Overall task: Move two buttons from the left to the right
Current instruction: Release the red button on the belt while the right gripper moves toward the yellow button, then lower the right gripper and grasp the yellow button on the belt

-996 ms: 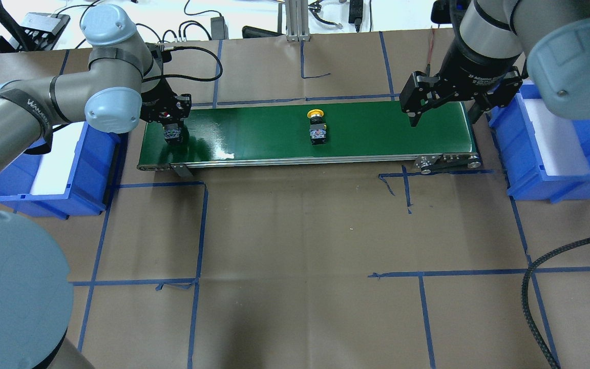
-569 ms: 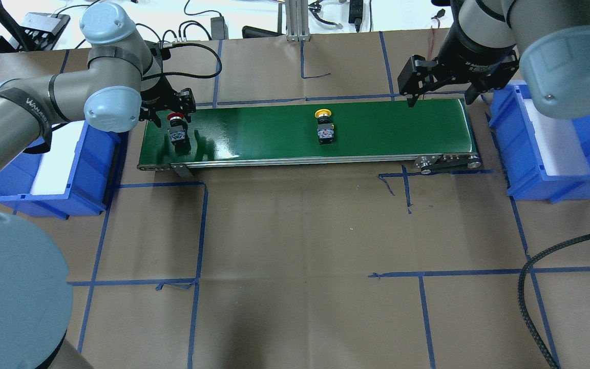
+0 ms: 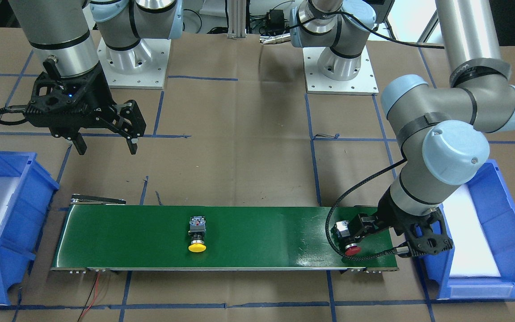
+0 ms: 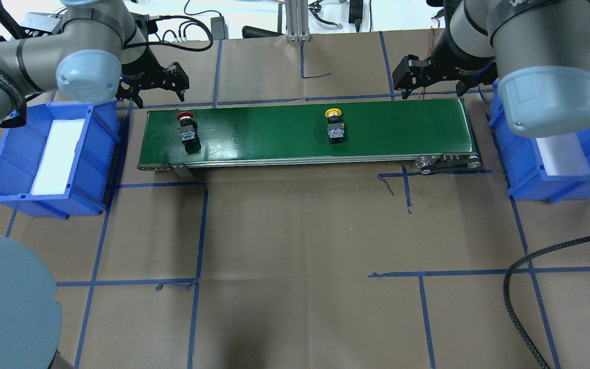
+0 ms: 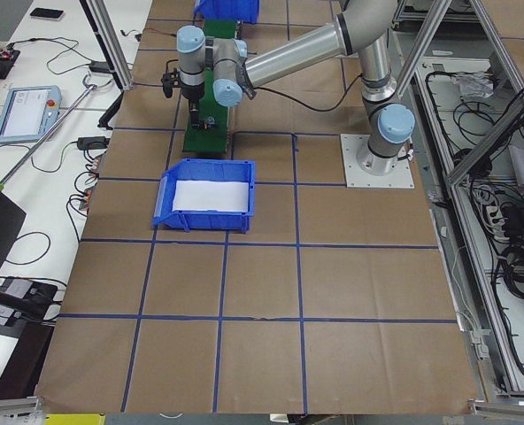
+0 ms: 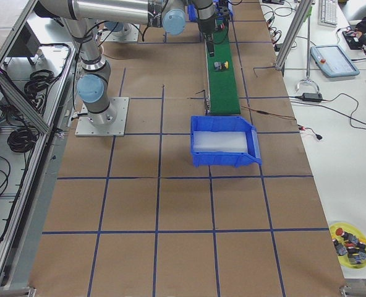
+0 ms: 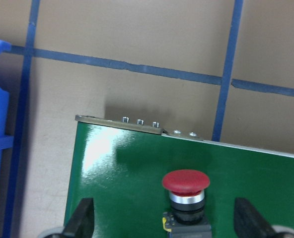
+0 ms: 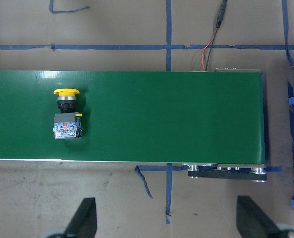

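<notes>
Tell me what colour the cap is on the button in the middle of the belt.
That button has a yellow cap, clearest in the right wrist view.

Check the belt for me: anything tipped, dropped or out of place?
Nothing stands out. The red button and the yellow button both lie on their sides on the green belt, red near its left end, yellow mid-belt. The left gripper and right gripper are open, gripping neither.

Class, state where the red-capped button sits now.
In the overhead view, the red-capped button lies at the left end of the green belt, near the left blue bin.
</notes>
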